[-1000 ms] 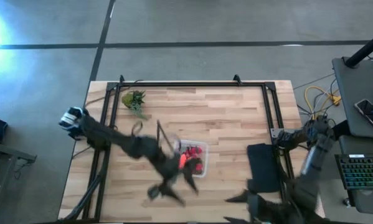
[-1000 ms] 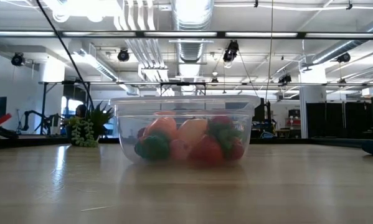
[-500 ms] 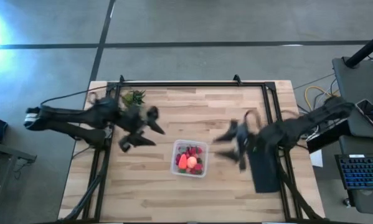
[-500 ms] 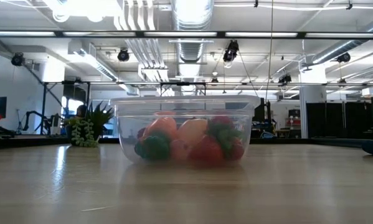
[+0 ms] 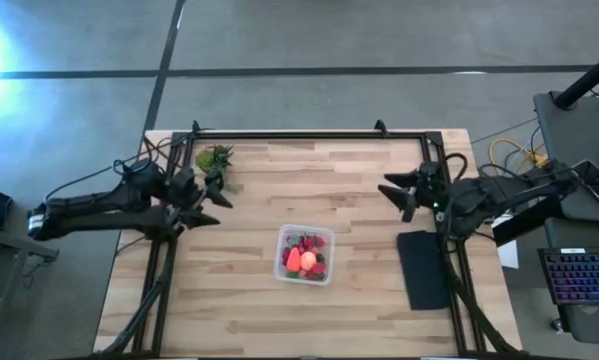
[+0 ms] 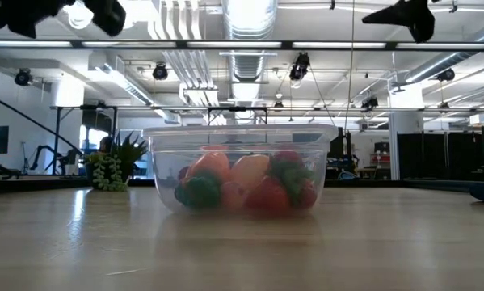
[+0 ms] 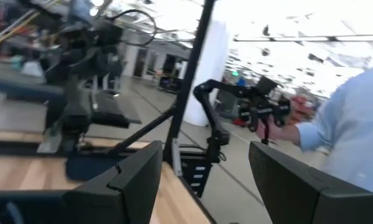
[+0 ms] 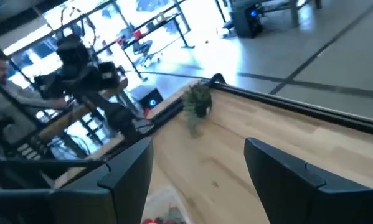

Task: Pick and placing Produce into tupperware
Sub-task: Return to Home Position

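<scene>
There was one table. On it sat one clear tupperware near the middle, one green leafy clump by a corner on the left side, and one black pad by the right edge. In the tupperware lay one orange-pink fruit and several strawberries, too bunched up to count. There were two arms, the left arm and the right arm.

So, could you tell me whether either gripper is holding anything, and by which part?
Nothing is held: the left gripper and the right gripper are both open and empty.
</scene>
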You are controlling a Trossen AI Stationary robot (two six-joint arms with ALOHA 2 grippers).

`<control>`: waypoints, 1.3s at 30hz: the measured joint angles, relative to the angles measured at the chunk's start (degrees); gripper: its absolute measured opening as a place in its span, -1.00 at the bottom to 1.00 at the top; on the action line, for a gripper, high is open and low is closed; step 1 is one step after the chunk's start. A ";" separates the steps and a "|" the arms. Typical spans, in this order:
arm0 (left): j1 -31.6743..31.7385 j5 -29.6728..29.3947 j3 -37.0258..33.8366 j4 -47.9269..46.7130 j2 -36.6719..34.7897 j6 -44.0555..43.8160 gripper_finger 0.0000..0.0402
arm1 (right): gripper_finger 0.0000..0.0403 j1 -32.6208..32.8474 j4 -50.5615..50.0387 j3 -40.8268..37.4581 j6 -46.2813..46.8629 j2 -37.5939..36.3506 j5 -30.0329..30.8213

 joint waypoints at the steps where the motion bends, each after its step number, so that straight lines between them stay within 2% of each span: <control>1: 0.62 -0.13 -1.04 -0.20 -0.77 -1.07 0.13 | 0.21 0.01 -0.63 -0.69 1.76 -0.99 0.89; 8: 3.41 -11.22 -8.75 -3.73 -7.96 -5.29 0.13 | 0.21 0.20 -0.96 -6.38 -3.61 -3.52 -1.05; 12: 3.71 -12.54 -11.56 -4.48 -13.11 -5.21 0.13 | 0.21 0.17 -0.24 -9.29 -4.06 -3.57 -0.78; 18: 3.71 -15.42 -13.88 -15.36 -20.39 -4.39 0.13 | 0.21 0.40 0.83 -14.79 1.78 -5.37 -0.81; 25: 3.71 -15.69 -17.22 -15.09 -27.46 -4.58 0.13 | 0.21 0.97 3.73 -19.47 0.68 -10.53 -1.27; 31: 3.71 -17.43 -18.02 -14.99 -27.75 -4.64 0.13 | 0.21 0.97 4.13 -21.25 -5.92 -19.51 -2.30; 39: 3.71 -32.34 -20.10 -15.35 -26.99 -3.57 0.13 | 0.21 0.91 3.90 -24.53 -8.66 -29.65 -2.38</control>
